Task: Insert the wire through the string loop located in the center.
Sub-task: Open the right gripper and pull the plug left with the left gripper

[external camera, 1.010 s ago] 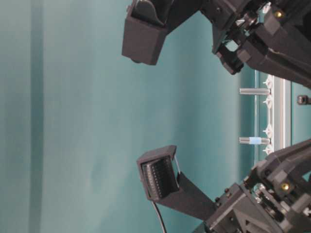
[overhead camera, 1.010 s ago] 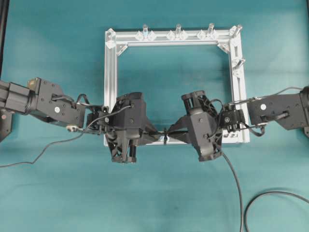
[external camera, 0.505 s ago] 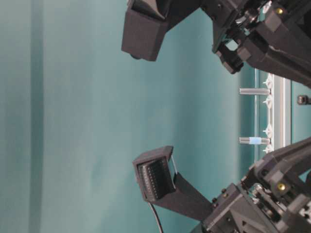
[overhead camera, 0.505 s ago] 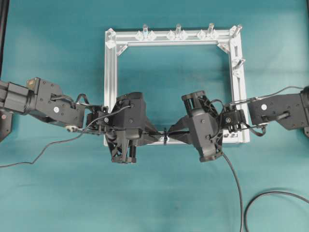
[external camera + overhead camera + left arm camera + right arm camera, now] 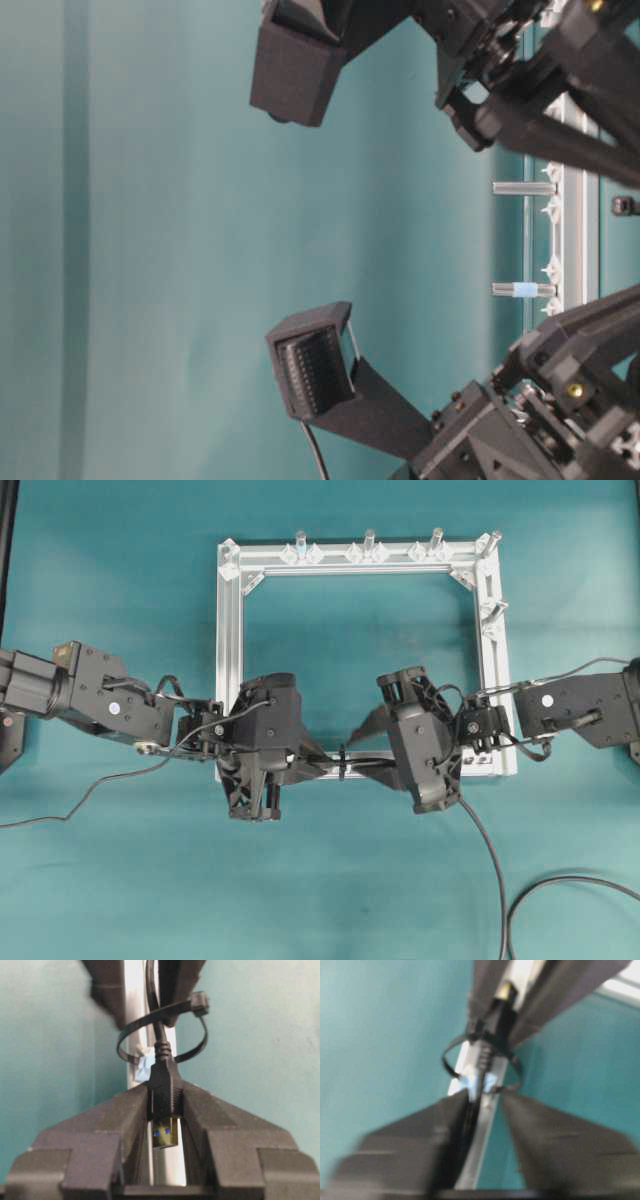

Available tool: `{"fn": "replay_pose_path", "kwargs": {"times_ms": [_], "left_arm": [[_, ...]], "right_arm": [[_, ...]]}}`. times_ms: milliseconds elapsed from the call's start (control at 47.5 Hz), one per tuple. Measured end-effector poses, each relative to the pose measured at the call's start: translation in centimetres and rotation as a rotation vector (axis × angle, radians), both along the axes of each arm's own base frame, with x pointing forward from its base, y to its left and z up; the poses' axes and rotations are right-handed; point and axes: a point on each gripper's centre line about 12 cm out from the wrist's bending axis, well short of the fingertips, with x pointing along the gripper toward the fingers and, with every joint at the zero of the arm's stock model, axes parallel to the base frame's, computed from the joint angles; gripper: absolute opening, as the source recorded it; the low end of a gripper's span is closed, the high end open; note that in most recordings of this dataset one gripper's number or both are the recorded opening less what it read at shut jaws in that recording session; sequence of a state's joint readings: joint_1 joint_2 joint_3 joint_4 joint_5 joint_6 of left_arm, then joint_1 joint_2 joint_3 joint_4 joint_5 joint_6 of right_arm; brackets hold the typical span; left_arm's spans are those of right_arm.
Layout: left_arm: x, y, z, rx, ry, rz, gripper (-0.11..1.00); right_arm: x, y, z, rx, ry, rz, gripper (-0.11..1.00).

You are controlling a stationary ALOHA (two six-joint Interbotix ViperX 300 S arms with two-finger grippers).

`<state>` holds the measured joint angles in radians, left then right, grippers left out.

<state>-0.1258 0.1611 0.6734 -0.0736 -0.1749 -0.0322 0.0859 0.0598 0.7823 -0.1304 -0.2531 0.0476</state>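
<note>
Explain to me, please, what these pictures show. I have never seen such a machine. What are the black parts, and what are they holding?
Two robot arms work on a teal table. One picture looks down from above, one from table level, and two from cameras on the wrists. An aluminium frame lies on the table. The left gripper is shut on the plug of the wire, a black cable that runs through the string loop, a thin black ring standing over the frame's rail. On the other side of the loop, the right gripper has its fingers spread apart, with the cable lying along one finger.
</note>
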Motion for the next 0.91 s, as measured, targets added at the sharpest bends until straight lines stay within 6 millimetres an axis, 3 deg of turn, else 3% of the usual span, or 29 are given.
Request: {"fn": "replay_pose_path", "kwargs": {"times_ms": [42,337,905], "left_arm": [[0.0,-0.1,0.0,0.0,0.002,-0.002,0.19],[-1.2,0.1,0.6,0.0,0.005,-0.001,0.19],[-8.0,1.0,1.3,-0.065,0.072,0.054,0.19]], "right_arm": [[-0.1,0.0,0.2,0.0,-0.003,0.0,0.68],[-1.4,-0.1,1.3,0.001,-0.02,-0.001,0.68],[-4.1,-0.5,1.8,-0.001,-0.002,-0.007,0.67]]}}
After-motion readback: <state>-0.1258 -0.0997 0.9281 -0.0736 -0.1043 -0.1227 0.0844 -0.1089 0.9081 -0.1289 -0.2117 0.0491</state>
